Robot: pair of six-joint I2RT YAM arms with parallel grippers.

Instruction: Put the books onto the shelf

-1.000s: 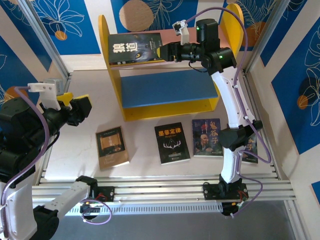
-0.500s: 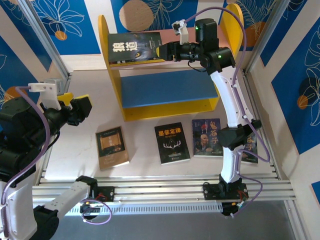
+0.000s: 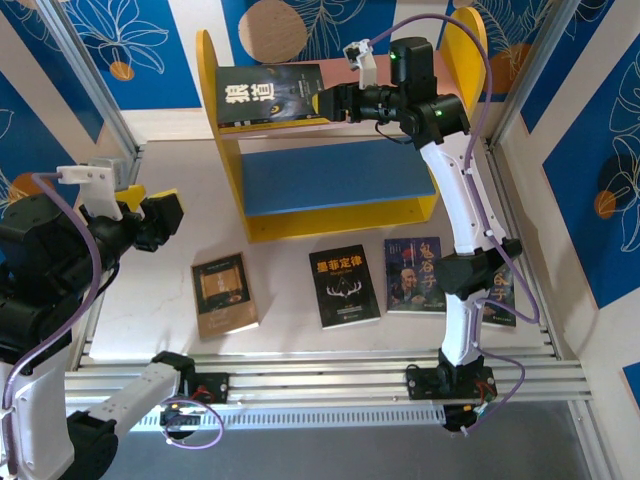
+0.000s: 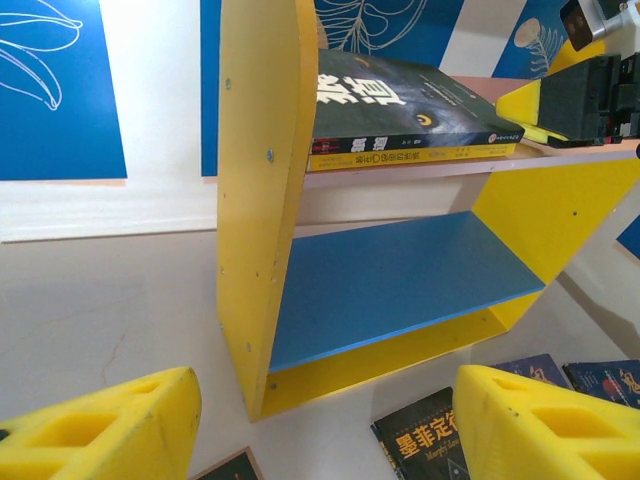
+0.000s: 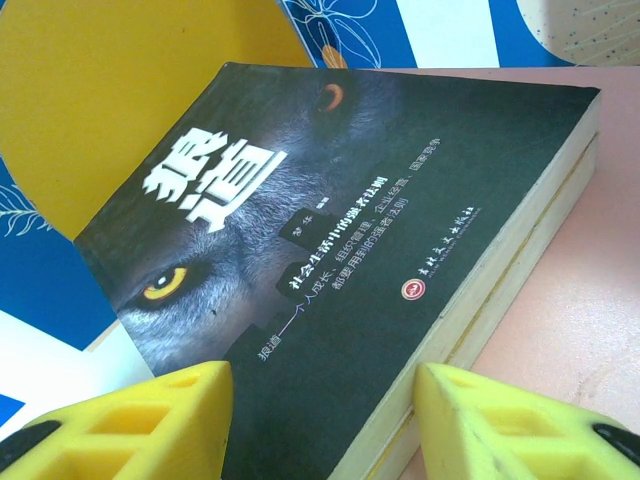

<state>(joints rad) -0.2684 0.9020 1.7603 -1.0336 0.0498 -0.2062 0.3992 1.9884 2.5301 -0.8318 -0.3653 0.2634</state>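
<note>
At left, the fingers [image 4: 110, 430] of the left gripper [image 3: 155, 216] are held apart, empty, probably kept clear. Remaining books [image 3: 345, 287] are spread flat on the worktop [image 3: 150, 300]. Upper centre, a wolf-cover book [image 3: 272, 96] is laid on the shelf [image 3: 212, 90]; its corner is straddled by the right gripper [image 3: 326, 103], and whether it is gripped cannot be told.

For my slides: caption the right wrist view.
Right gripper at a corner of the wolf-cover book, flat on the pink shelf board.

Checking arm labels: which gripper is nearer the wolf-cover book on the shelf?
Right. The right gripper is at the edge of the wolf-cover book; the left gripper hangs well left of the shelf.
</note>
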